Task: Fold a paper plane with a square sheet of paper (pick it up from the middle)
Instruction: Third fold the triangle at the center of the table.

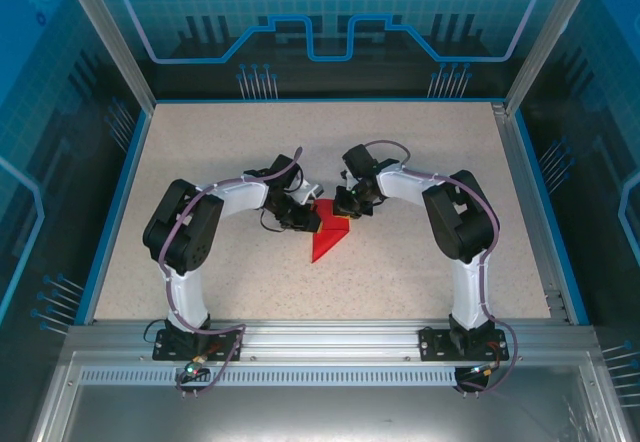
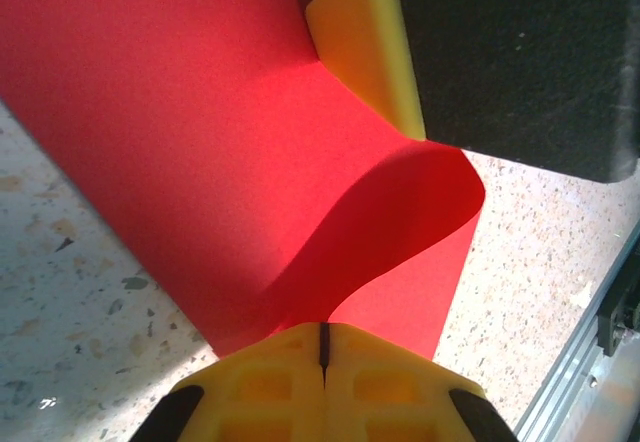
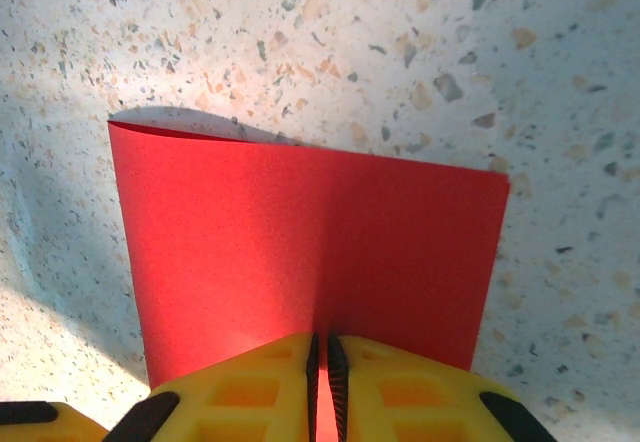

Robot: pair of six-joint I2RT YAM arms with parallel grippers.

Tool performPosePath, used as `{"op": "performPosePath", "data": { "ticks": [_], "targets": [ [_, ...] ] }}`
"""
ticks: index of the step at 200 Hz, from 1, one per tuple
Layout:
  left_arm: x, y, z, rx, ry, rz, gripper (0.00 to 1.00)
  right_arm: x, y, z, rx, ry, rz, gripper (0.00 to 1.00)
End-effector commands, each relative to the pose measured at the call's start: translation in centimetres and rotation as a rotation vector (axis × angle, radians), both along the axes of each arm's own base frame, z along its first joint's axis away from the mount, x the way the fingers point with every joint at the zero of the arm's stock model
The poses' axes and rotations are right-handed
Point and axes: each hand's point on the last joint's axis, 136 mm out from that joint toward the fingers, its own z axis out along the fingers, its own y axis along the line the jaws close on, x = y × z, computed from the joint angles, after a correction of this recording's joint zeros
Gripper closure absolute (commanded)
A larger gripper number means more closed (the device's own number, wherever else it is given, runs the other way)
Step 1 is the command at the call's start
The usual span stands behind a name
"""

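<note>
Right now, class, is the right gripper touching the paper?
Touching. The right wrist view shows the right gripper part open on the paper, which shows between the jaws.

Red paper (image 3: 300, 247), apparently under right gripper (image 3: 321, 352)

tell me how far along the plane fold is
Early. Done: the paper looks folded to a triangle. In hand: left gripper is shut on it, right gripper is part open over it, and it bows between them. Left: no slim dart shape yet.
</note>
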Motion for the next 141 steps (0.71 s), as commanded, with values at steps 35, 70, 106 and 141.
{"op": "performPosePath", "data": {
  "ticks": [35,70,106,141],
  "targets": [
    [-0.58,0.76,-1.08,0.02,0.037,0.018,1.0,-1.57,-1.39,-2.83,-0.093,0.075,0.003,0.84],
    [-0.88,1.12,-1.24,0.038,0.051,0.029,1.0,-1.69,-1.51,-3.02,-0.099,0.081,0.003,0.84],
    [-0.84,1.08,-1.21,0.034,0.043,0.038,1.0,-1.73,-1.4,-2.97,-0.094,0.08,0.005,0.84],
    [-0.25,0.86,-1.22,0.027,0.026,0.035,1.0,-1.7,-1.23,-2.93,-0.088,0.08,0.004,0.84]
  ]
}}
